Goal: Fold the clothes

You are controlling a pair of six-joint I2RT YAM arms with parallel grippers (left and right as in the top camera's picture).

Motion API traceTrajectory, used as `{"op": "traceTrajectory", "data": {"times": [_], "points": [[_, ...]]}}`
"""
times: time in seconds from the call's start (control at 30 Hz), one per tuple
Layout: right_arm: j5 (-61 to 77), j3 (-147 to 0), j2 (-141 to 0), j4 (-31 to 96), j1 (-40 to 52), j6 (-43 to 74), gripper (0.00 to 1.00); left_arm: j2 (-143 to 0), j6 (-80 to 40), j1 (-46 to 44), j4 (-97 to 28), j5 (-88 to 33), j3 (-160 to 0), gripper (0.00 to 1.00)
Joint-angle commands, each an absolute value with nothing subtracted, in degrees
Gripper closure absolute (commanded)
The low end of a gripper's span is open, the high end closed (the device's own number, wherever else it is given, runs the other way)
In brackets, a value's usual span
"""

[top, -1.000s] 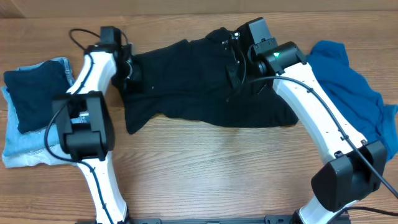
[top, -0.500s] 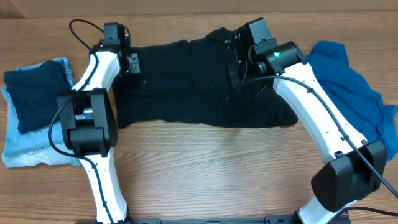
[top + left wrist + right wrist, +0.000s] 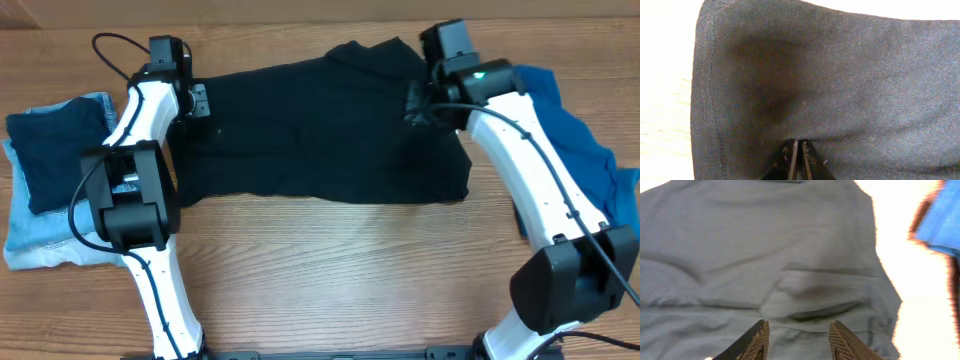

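The black shirt (image 3: 310, 130) lies spread flat across the middle of the table. My left gripper (image 3: 200, 103) is at its left edge; in the left wrist view its jaws (image 3: 797, 145) are shut on a pinch of the black fabric (image 3: 840, 75) near the stitched hem. My right gripper (image 3: 420, 100) hovers over the shirt's right end. Its jaws (image 3: 797, 332) are open and empty above the wrinkled black cloth (image 3: 765, 245). The teal-blue garment (image 3: 575, 140) lies crumpled at the far right, and its edge shows in the right wrist view (image 3: 942, 225).
At the far left a folded dark navy garment (image 3: 60, 160) lies on light-blue denim jeans (image 3: 40, 245). Bare wooden tabletop (image 3: 340, 270) runs along the front. A black cable loops behind the left arm.
My left gripper has drawn the shirt's left edge left and back, spreading the cloth flatter. My right gripper has moved right, from the shirt's middle to its right end.
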State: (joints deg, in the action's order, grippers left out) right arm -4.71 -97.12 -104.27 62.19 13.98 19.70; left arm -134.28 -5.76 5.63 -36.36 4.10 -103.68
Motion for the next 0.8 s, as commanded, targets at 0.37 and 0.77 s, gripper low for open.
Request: {"op": "traceTrajectory", "data": {"times": [0.37, 0.77], "points": [[-1.43, -89.14, -120.27, 59.88, 8.16, 16.29, 0.57, -138.23, -1.67, 6.24, -36.73, 5.54, -102.5, 0.87], [-1.87, -85.56, -123.57, 58.78, 7.64, 16.08, 0.53, -138.23, 1.8, 6.55, -32.27, 7.05, -102.52, 0.86]]}}
